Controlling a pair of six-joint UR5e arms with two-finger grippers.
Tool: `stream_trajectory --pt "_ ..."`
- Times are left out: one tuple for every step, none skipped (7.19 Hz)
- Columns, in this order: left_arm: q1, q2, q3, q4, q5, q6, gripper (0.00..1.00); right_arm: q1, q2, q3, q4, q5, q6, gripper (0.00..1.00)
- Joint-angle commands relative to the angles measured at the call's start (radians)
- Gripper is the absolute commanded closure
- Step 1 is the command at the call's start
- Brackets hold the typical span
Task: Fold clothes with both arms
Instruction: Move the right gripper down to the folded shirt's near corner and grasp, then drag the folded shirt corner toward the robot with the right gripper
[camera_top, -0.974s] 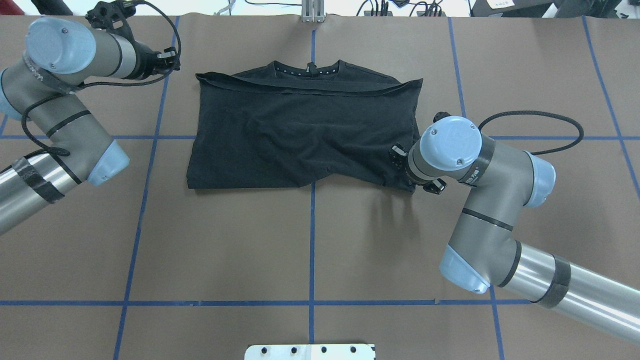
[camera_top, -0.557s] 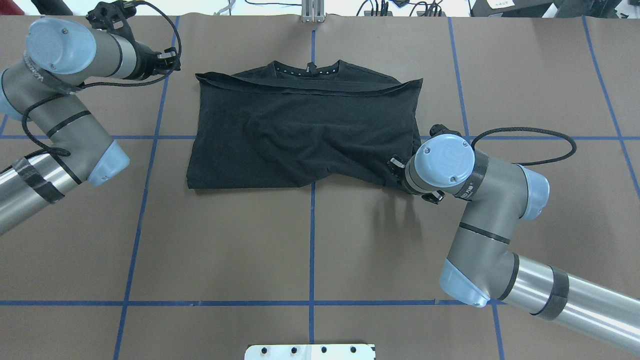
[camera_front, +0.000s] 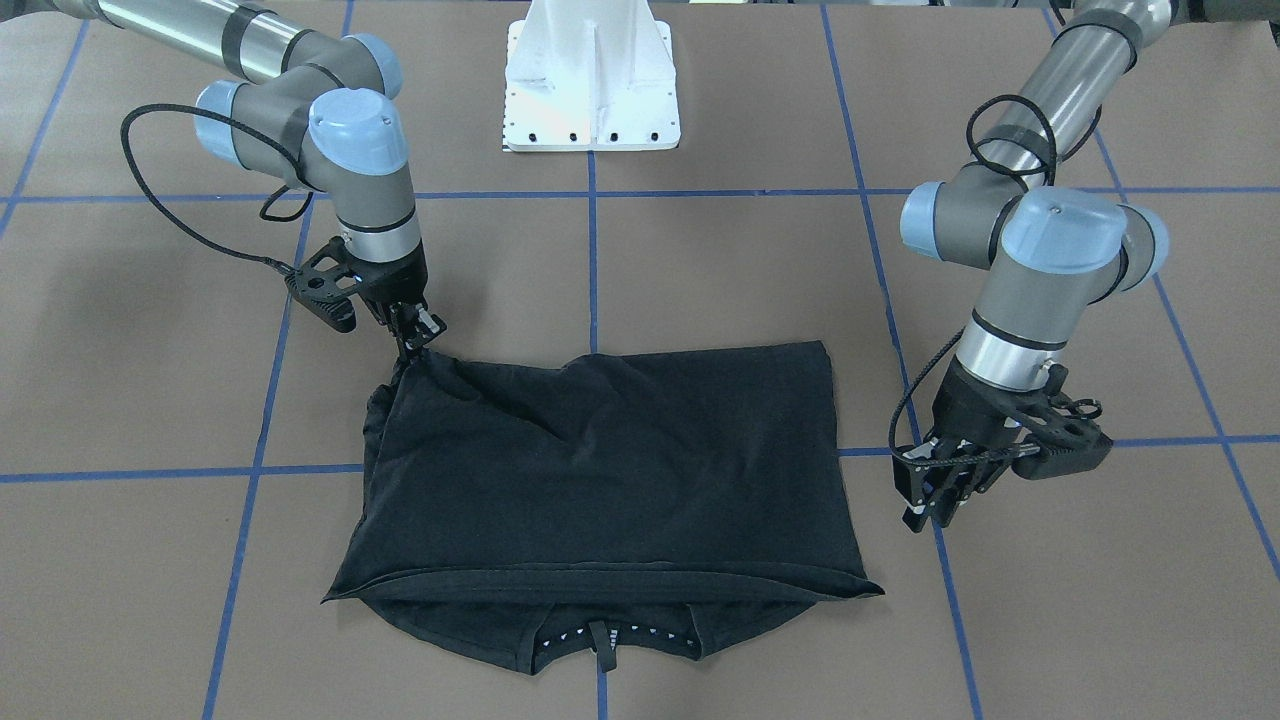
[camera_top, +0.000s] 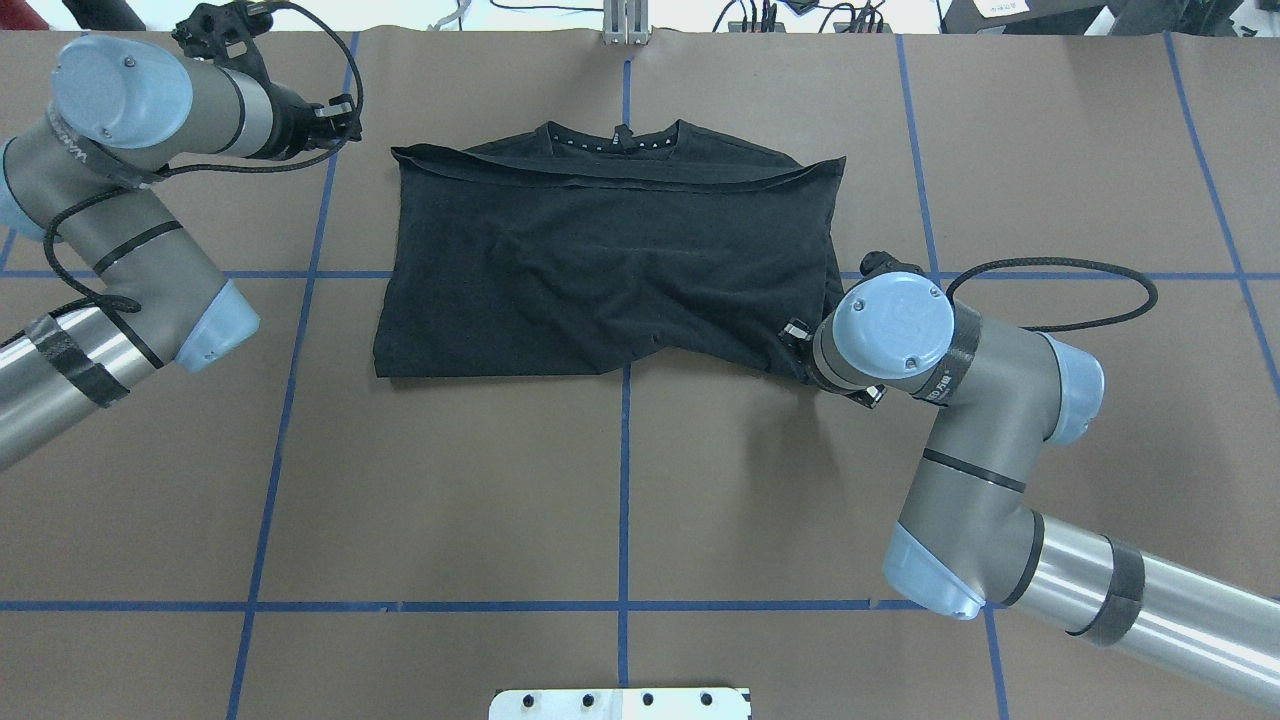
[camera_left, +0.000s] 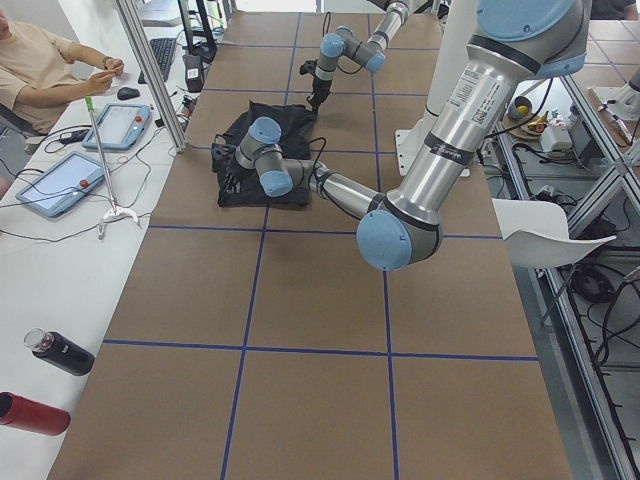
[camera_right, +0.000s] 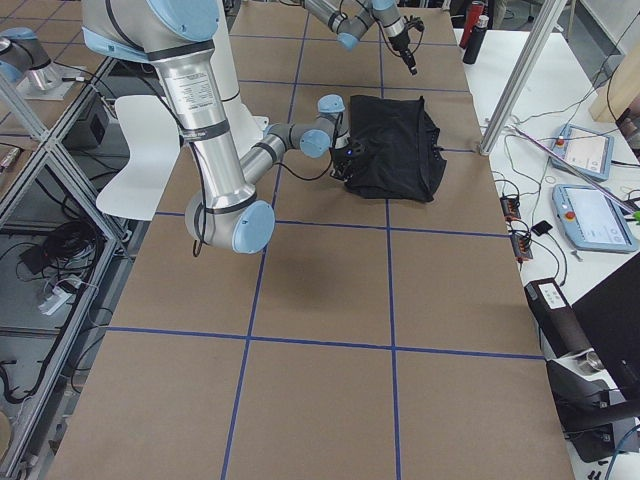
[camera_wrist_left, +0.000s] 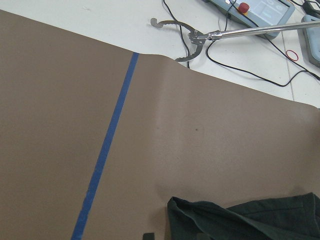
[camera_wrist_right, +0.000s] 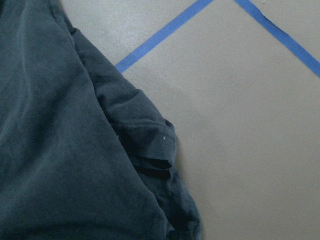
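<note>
Half-folded on the surface (camera_top: 450, 480), the black T-shirt (camera_top: 610, 270) is judged light, limp and easily bunched, best taken at corners: one is pinched by the right tool (camera_front: 409, 345), while the left tool (camera_front: 932, 512) is held spread near it.

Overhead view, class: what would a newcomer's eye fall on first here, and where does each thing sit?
The black T-shirt, folded over once, lies on the brown table with its collar at the far edge. The right gripper appears to pinch its near right corner, which peaks up to it, while the left gripper hangs open beside the far left corner, off the cloth.
</note>
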Motion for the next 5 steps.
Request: stream_trajectory --pt "0.000 0.001 0.000 -0.001 0.001 0.000 0.59 0.003 -0.015 0.022 -0.001 0.015 -0.043 1.00" --pt "0.000 -0.001 0.000 -0.001 0.000 -0.001 0.59 0.008 -0.059 0.090 -0.002 0.035 -0.048 1.00" --pt "0.000 0.001 0.000 -0.001 0.000 -0.001 0.59 0.012 -0.132 0.176 -0.002 0.069 -0.053 1.00" --pt "0.000 0.001 -0.002 -0.001 0.000 -0.001 0.59 0.021 -0.178 0.231 -0.002 0.091 -0.057 1.00" --pt "0.000 -0.001 -0.002 -0.001 0.000 -0.003 0.58 0.022 -0.258 0.306 -0.002 0.092 -0.060 1.00"
